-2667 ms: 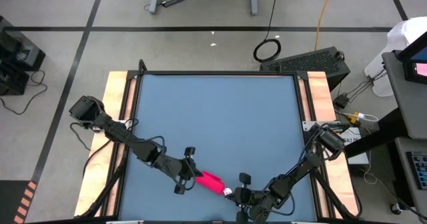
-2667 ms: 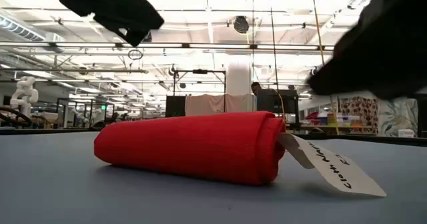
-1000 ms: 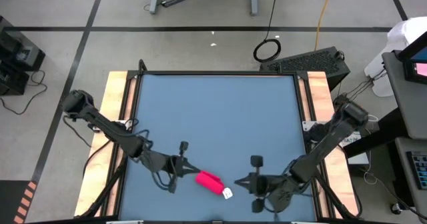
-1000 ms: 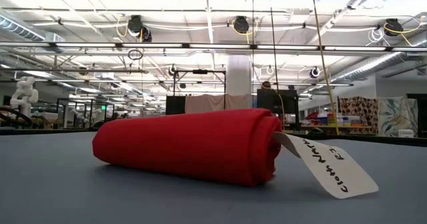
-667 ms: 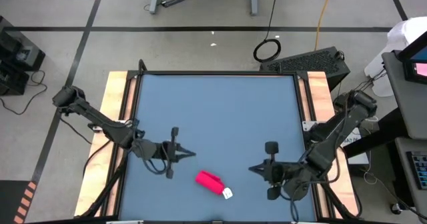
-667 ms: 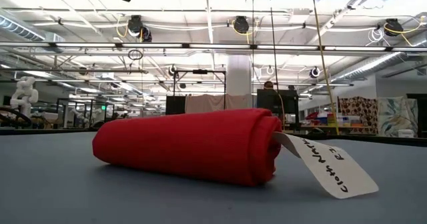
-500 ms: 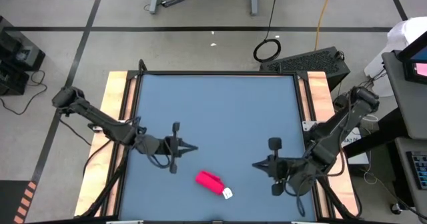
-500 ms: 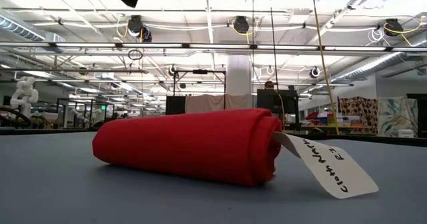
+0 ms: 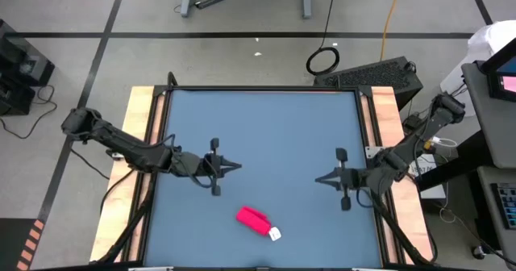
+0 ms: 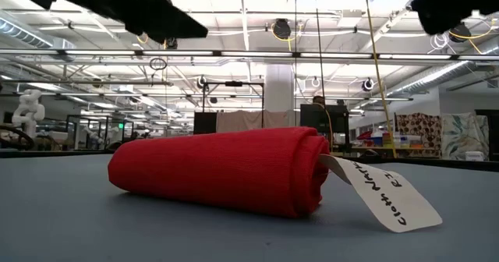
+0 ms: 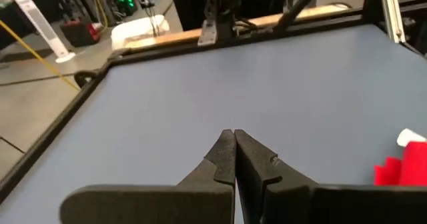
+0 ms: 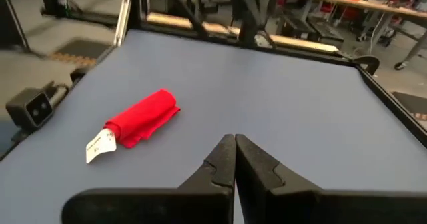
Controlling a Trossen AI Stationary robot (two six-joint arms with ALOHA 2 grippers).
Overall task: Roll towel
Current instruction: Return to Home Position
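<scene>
Your bright red-pink soft cloth towel (image 9: pixel 253 218) lies as a tight roll close to the robot-side edge of the blue surface (image 9: pixel 266 126), its white tag (image 9: pixel 275 234) poking out. The left hand (image 9: pixel 235 166) and right hand (image 9: pixel 317 178) hover above mid-surface, well apart from the roll, each with fingers pressed together on nothing. Draw both arms back toward their own sides without dipping toward the roll, so nothing nudges it loose.

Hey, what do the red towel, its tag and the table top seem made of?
Towel: soft woven cloth, matte; a fine ribbed weave and rolled layers show. Tag: probably paper or thin card, white, matte, handwritten on, holding a stiff curve. Table: smooth blue-grey matte top, perhaps mat or laminate; I cannot tell which.
</scene>
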